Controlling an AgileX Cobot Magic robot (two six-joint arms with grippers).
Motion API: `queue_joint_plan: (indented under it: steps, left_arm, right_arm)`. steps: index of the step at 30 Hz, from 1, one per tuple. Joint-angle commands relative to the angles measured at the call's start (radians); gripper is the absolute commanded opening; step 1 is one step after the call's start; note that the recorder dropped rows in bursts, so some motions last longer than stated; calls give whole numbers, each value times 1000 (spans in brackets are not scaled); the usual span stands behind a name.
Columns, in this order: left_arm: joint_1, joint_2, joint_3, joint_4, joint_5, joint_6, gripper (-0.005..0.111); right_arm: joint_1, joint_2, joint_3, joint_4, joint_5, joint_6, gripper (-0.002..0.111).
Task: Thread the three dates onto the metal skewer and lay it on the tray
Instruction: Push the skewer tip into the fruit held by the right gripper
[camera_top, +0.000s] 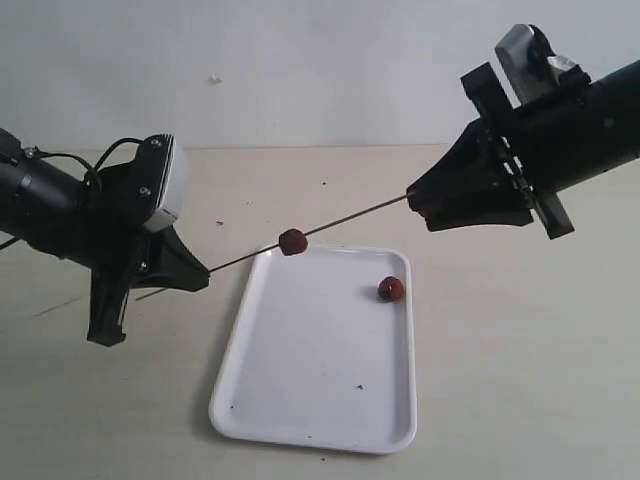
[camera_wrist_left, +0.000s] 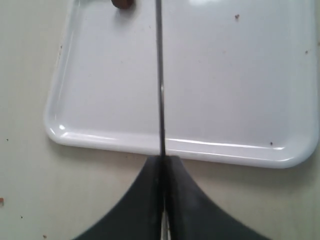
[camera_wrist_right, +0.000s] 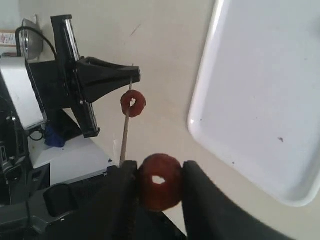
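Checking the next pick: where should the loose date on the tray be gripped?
The date is probably best pinched across its round middle, from straight above: it sits close to the rim of the tray, so a sideways approach would hit that rim. Set the jaws along the rim.

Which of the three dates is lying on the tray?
The date by the tray's right rim; another is threaded on the skewer, the third gripped by the right pincer.

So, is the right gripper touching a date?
Touching. The right wrist view shows the right gripper clamping a date between its jaws.
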Motion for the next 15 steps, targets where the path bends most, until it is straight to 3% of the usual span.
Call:
queue_joint_plan:
  steps: [1, 9, 15]
  left_arm:
    - [-1, 5, 2, -31, 2, 13, 0]
    - [3, 5, 2, -34, 6, 32, 0]
    - [49, 5, 2, -73, 13, 44, 0]
  right_arm:
    - [9, -9, -10, 21, 0, 4, 30]
    - [4, -9, -21, 57, 0, -5, 30]
    - [-2, -23, -32, 108, 0, 2, 30]
